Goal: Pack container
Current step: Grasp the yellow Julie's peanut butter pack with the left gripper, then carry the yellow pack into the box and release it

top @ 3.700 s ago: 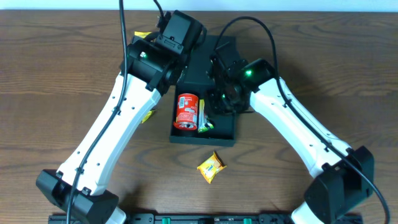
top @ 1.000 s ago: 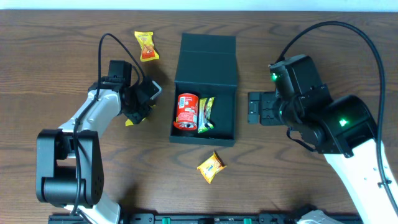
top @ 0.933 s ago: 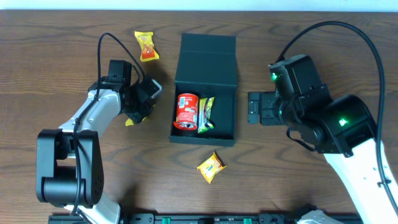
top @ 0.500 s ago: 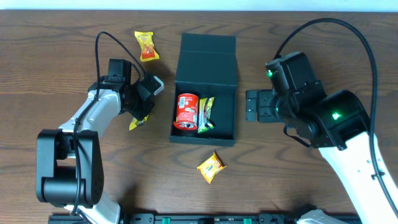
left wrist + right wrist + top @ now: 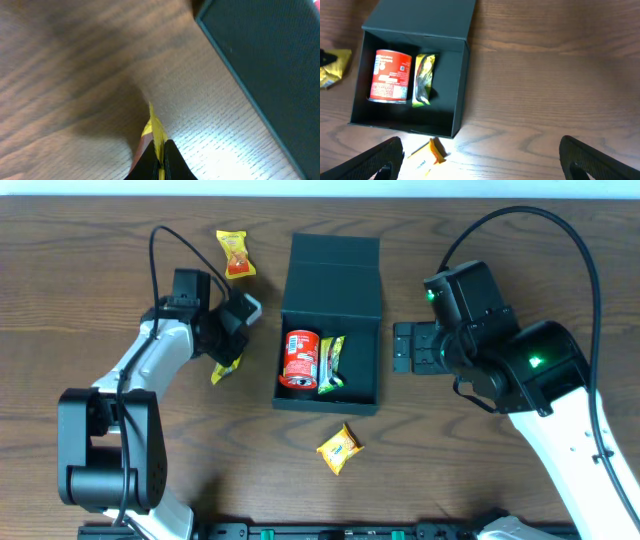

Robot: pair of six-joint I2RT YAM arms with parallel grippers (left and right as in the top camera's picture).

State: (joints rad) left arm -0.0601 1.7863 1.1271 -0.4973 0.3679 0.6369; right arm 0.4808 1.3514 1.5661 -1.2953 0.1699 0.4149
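Woodgrain covered the table [image 5: 100, 240], and at its middle in the overhead view sat the container [image 5: 360, 365], a dark teal-green matte box with its hinged lid folded flat back on the far side. Inside, by its left wall, a red can [image 5: 300, 360] lay on its side with a green packet [image 5: 331, 365] just beside it; the right half of the floor was bare. The left tool [image 5: 229, 352] was just left of the container, pinching a held yellow packet [image 5: 225, 369]. Only the left wrist view showed that grip close up: dark fingers [image 5: 167, 160] pressed together on the packet's edge, with the container's outer wall filling the upper right corner. Whether the packet touched the table could not be told. The right tool [image 5: 403, 348] was just right of the container; the overhead view left its jaws unclear, but the right wrist view showed its fingers [image 5: 375, 162] spread wide at the bottom corners. A loose yellow packet [image 5: 338, 448] lay near the container's front wall, and a far yellow packet [image 5: 232, 252] lay left of the lid
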